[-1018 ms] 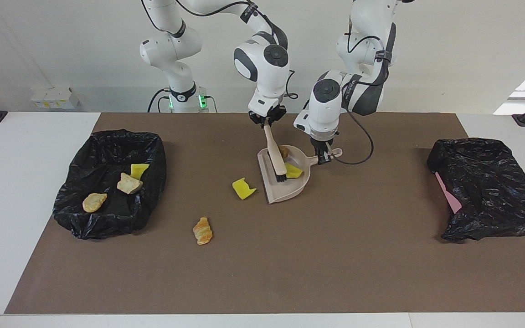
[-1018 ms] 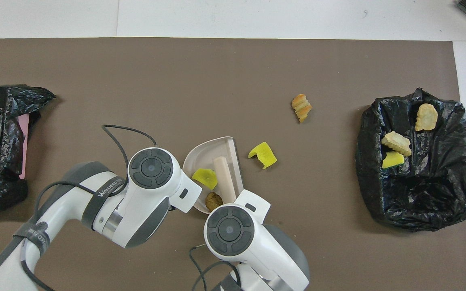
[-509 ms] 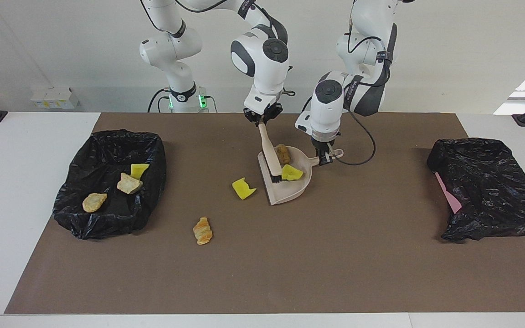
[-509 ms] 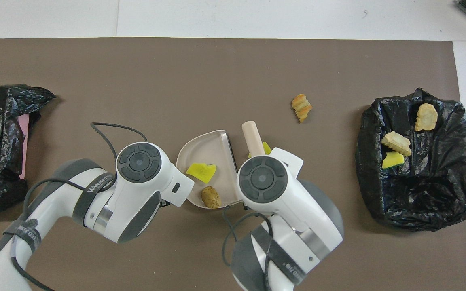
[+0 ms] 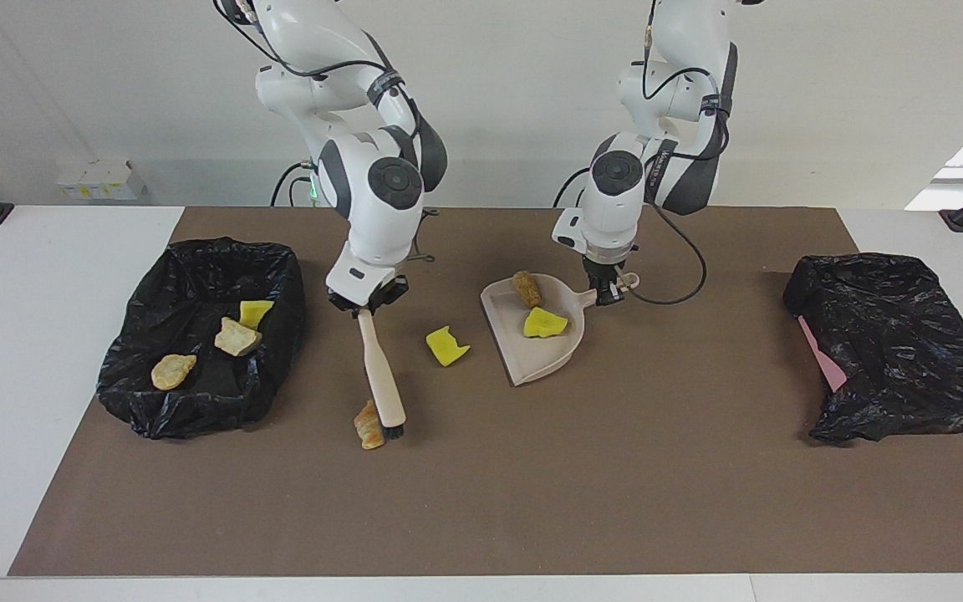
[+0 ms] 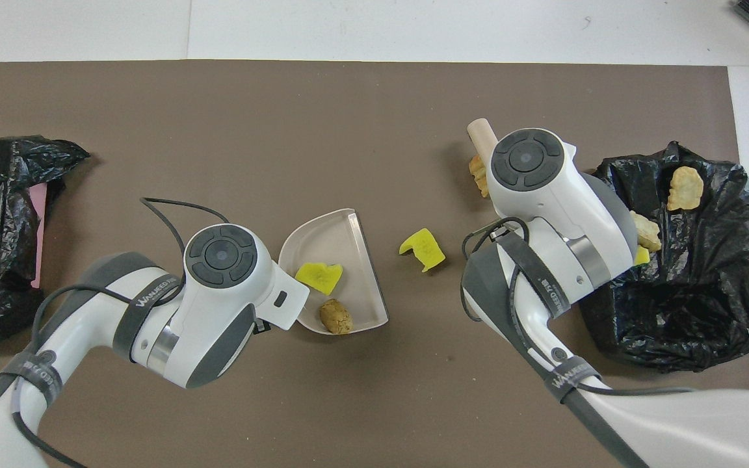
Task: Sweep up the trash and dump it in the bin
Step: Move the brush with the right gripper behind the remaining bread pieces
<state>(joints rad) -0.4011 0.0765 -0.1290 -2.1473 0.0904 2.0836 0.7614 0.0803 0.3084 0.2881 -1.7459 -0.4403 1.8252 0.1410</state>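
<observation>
Facing view shows the right gripper (image 5: 367,303) clamped on the handle of the brush (image 5: 382,374), whose bristles rest on the mat at about 3 o'clock of the croissant piece (image 5: 369,425), touching it or just beside it. From the brush, a loose yellow chunk (image 5: 446,346) lies at 1 o'clock, between brush and dustpan (image 5: 561,355). The left gripper (image 5: 608,290) pinches the dustpan's handle; a second yellow chunk (image 5: 545,323) and the brown cylinder (image 5: 525,288) sit in the pan. At 9 o'clock of the brush, the lined bin (image 5: 147,401) holds three more scraps; another black bag (image 5: 891,334) lies at the left arm's end.

The step in hand looks like sweeping the remaining loose trash. The next move probably calls for getting the bristles to the bin side of the croissant and dragging it toward the pan's open lip.

Overhead view hides the bristles and both grips under the wrists, but shows the pan's straight lip facing the loose yellow chunk.
</observation>
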